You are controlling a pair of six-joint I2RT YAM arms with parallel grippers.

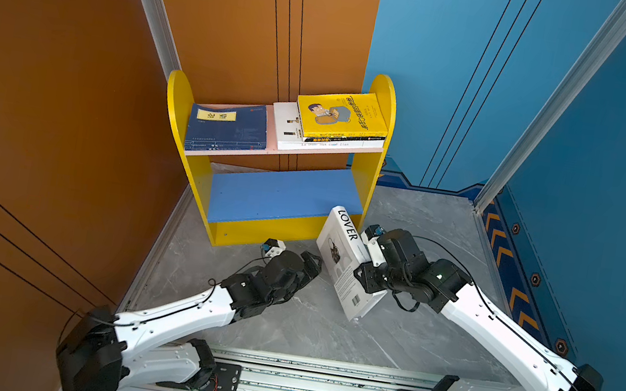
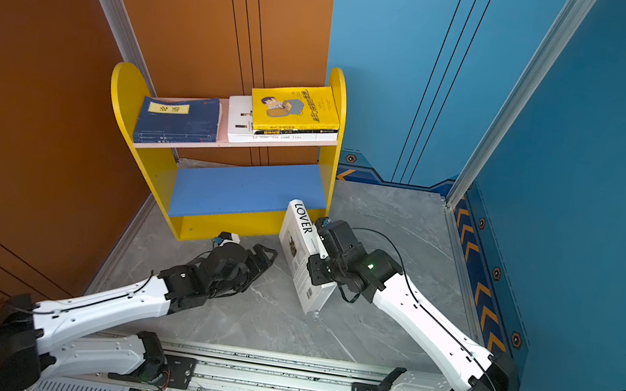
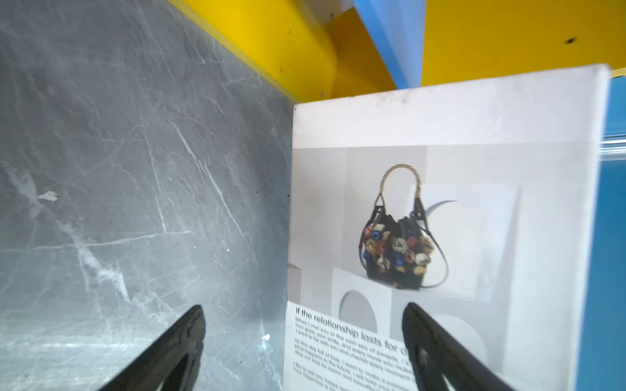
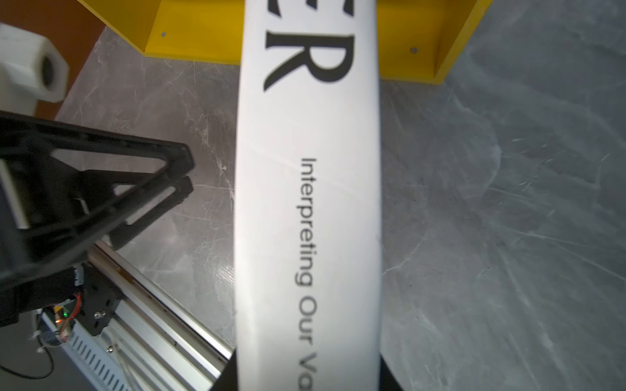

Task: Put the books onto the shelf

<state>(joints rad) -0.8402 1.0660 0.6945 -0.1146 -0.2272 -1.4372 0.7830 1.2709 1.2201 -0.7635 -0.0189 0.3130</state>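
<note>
Left pincer [image 1: 313, 264] hangs low over the grey tabletop [image 1: 304, 329] with fingers wide apart, near the LOVER book [image 1: 339, 259]. Right pincer [image 1: 365, 260] is clamped across its spine, so it's up on its long edge at the shelf [image 1: 177, 109] front right corner. Behind it, the blue lower board [image 1: 282, 194] is bare end to end, and the pink upper board [image 1: 225, 152] has a navy book [image 1: 226, 129] plus a stack topped by the yellow book [image 1: 340, 114].

A smooth grey floor [image 1: 418, 212] with pale stone streaks lies in a bright corner between flat orange wall panels [image 1: 43, 101] and flat blue wall panels [image 1: 625, 146], with a shiny silver metal post [image 1: 150, 8] between panels.
</note>
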